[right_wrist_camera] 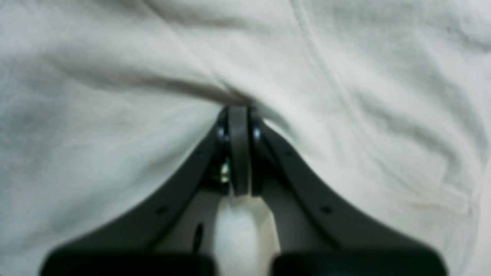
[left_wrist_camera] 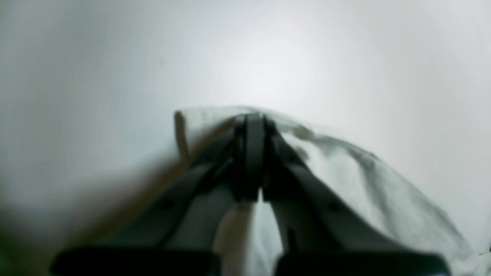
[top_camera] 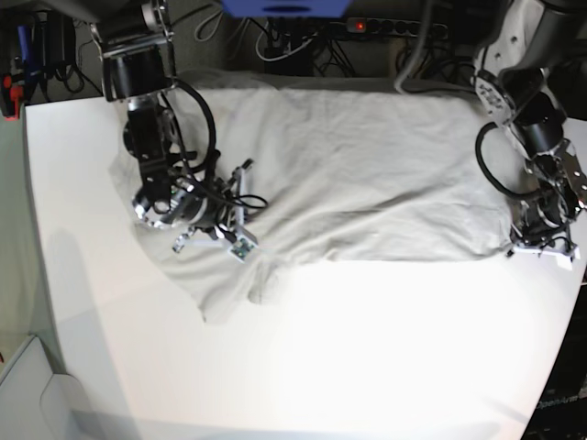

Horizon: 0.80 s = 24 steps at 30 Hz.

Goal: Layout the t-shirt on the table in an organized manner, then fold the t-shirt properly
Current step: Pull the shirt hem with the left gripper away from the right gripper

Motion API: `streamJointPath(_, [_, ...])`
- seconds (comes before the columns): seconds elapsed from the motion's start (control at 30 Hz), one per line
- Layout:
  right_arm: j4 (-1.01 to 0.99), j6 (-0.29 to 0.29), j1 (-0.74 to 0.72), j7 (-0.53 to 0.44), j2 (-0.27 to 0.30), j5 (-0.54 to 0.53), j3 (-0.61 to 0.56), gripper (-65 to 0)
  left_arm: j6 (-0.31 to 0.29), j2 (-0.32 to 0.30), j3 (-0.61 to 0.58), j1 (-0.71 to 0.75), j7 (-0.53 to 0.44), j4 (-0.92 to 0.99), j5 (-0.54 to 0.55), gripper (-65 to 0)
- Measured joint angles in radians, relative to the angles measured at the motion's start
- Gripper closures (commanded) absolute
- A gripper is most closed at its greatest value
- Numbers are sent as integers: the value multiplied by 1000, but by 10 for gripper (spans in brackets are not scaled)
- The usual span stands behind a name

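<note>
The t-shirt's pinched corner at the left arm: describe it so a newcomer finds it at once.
Start at the white table and follow the grey-beige t-shirt along its near hem to the base view's right end. There the left pincer, shut, holds the cloth's corner by the table's rim. The right pincer instead grips mid-cloth, surrounded by fabric.

Left tool (left_wrist_camera: 251,126) low, jaws closed, pinching cloth edge. Right tool (right_wrist_camera: 238,115) jaws closed, held a little above the table.
</note>
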State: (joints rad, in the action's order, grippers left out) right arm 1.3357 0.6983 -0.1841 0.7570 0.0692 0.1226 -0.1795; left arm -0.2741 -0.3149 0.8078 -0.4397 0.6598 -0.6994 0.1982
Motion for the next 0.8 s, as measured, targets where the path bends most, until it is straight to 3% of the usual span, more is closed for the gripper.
streamJointPath(0.13, [0,0,0,0,1,0,0,0,8,-37,-40,-48,-99,112,-8,0])
streamJointPath(0.27, [0,-1,6,-11,13,-11,-2,0,13,-62,-184,-76,-175,172,-14,0])
streamJointPath(0.53, [2,-4,13,-19,16,-8,0,0,19,-53,-446,-136,-298,184,-21,0])
streamJointPath(0.7, [2,-3,12,-18,16,-12,0,0,16,-62,-580,-232,-273,176,-16,0])
streamJointPath(0.8, [2,-3,10,-14,17,-16,0,0,14,-95,-600,-239,-123,95,-13,0])
